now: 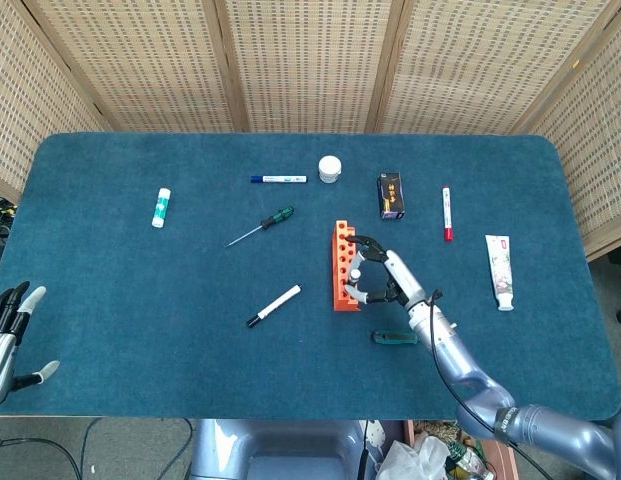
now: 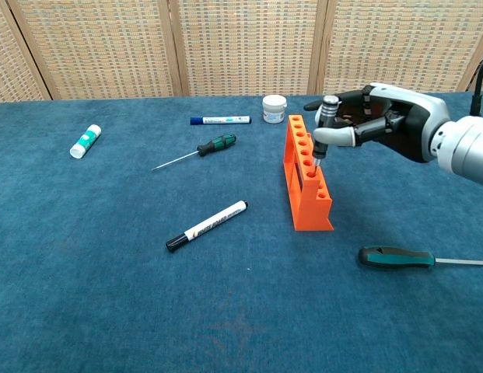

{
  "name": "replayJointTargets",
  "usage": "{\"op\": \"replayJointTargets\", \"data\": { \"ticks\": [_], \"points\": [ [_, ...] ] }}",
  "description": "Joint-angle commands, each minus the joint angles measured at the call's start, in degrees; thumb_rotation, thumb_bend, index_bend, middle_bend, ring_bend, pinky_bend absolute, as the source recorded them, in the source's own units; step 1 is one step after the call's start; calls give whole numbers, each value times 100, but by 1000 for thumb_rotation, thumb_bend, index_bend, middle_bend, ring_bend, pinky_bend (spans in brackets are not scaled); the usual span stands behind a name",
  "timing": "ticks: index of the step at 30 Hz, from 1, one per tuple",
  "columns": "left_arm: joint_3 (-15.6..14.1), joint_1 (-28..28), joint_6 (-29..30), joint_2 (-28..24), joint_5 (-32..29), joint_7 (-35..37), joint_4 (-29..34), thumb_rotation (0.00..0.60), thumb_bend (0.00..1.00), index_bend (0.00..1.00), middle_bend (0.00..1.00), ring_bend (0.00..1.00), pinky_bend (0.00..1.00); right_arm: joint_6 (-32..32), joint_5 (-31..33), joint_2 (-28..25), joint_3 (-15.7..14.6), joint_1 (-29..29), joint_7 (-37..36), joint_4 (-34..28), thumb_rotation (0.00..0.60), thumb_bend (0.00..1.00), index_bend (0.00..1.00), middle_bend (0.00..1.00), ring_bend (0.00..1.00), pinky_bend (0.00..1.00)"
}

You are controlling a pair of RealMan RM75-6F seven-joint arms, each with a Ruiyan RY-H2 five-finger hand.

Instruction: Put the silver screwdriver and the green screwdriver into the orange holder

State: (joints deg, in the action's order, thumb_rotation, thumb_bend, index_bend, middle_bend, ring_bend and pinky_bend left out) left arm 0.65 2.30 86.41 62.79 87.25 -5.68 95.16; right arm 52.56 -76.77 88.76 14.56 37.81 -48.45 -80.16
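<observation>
The orange holder stands upright mid-table, a row of holes along its top. My right hand pinches the silver screwdriver by its handle, upright, with the shaft sunk into one of the holder's near holes. The small green screwdriver lies on the cloth left of the holder, apart from both hands. My left hand hangs at the table's near left edge, fingers spread and holding nothing.
A larger dark-green screwdriver lies near right. A black-capped white marker, blue pen, white jar, glue stick, small dark box, red marker and tube are scattered around.
</observation>
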Motion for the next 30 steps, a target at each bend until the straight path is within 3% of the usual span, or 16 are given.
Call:
{"op": "replayJointTargets", "data": {
  "ticks": [1, 30],
  "points": [
    [0, 6, -13, 2, -8, -7, 0, 600, 0, 0, 0, 0, 0, -7, -49, 30, -38, 0, -60, 79, 600, 430, 670, 133, 0, 0],
    [-17, 17, -31, 19, -15, -17, -10, 600, 0, 0, 0, 0, 0, -26, -115, 135, -131, 35, -12, 269, 600, 430, 670, 133, 0, 0]
  ]
}}
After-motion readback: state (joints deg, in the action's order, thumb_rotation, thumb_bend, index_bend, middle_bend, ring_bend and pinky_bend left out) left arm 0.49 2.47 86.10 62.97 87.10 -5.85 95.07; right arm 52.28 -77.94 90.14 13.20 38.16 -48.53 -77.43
